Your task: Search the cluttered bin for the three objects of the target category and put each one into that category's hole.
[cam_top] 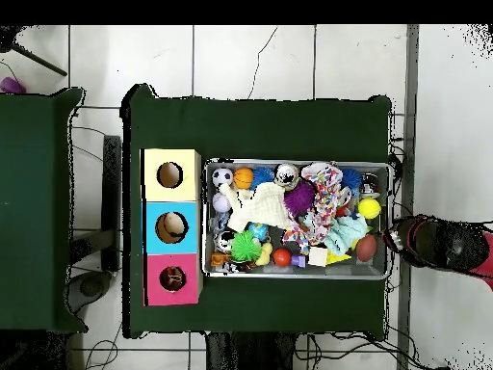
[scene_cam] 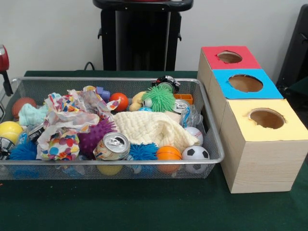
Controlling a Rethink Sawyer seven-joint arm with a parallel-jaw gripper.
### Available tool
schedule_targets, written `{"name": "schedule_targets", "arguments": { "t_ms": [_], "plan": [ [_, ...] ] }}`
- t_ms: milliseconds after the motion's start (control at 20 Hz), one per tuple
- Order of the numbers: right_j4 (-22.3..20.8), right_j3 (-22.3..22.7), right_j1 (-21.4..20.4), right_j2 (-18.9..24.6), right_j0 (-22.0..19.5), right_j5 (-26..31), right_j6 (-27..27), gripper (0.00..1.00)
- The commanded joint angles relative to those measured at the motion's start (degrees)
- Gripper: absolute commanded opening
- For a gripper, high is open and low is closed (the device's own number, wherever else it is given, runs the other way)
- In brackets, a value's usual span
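Note:
The bin (scene_cam: pixel 115 80) is a wide silver wire-mesh basket on the green table, also in the overhead view (cam_top: pixel 308 162). It is heaped with balls, cans, cloths and fuzzy toys. The hole with the red surround (scene_cam: pixel 229 57) is on the farthest wooden box, right of the bin; in the overhead view it (cam_top: pixel 172 278) is left of the bin. My gripper (cam_top: pixel 400 241) is at the end of the red and black arm, just outside the bin's short side and away from the boxes. In the front view only a red part and a black finger of the gripper show at the left edge.
Boxes with a blue-surround hole (scene_cam: pixel 245 83) and a yellow-surround hole (scene_cam: pixel 267 118) stand in line with the red one. The bin holds a soccer ball (scene_cam: pixel 196 154), an orange ball (scene_cam: pixel 168 153), a can (scene_cam: pixel 111 146), a green fuzzy ball (scene_cam: pixel 159 98), a cream cloth (scene_cam: pixel 154 129) and a purple spiky ball (scene_cam: pixel 95 136).

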Motion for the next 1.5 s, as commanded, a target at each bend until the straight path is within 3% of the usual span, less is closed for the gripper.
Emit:
{"name": "schedule_targets", "arguments": {
  "t_ms": [50, 400, 700, 1050, 1500],
  "plan": [
    [-1.0, -0.5, 2.7, 0.8, 0.7, 4.2, -13.5, 1.0],
    [-1.1, 6.6, 0.3, -0.3, -3.6, -1.1, -9.5, 1.0],
    [-1.6, 9.2, 0.0, -0.7, -5.0, -2.7, -6.9, 1.0],
    [-2.5, 9.8, 1.2, -1.1, -5.9, -2.8, -6.0, 1.0],
    [-4.1, 11.2, 4.6, -1.8, -6.8, -7.2, -4.2, 1.0]
  ]
}}
